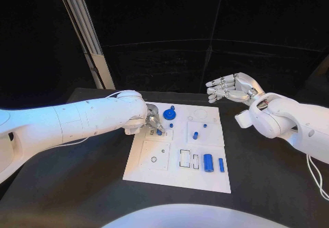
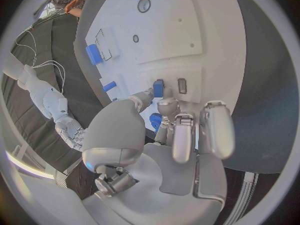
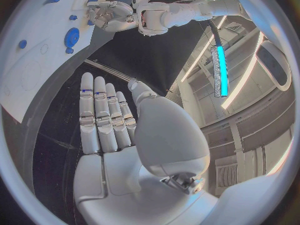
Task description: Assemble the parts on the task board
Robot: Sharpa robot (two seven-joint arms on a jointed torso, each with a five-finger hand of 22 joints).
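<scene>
The white task board (image 1: 179, 175) lies in the middle of the black table. My left hand (image 1: 152, 120) reaches over its far left part and pinches a small blue part (image 2: 158, 88) between thumb and a finger, its tip against a slot in the board (image 2: 206, 40). Beside the hand sits a round blue part (image 1: 169, 114). Small blue pegs (image 1: 195, 135) stand mid-board. A thick blue cylinder (image 1: 208, 161) and a thinner one (image 1: 221, 165) lie near the board's right edge. My right hand (image 1: 229, 88) hangs above the table beyond the far right corner, fingers straight (image 3: 103, 117), holding nothing.
A metal post (image 1: 89, 47) rises behind the table's far left corner. Thin white cables (image 2: 44, 65) trail over the table on the right arm's side. Bare black table (image 1: 75, 190) lies left of the board and in front of it.
</scene>
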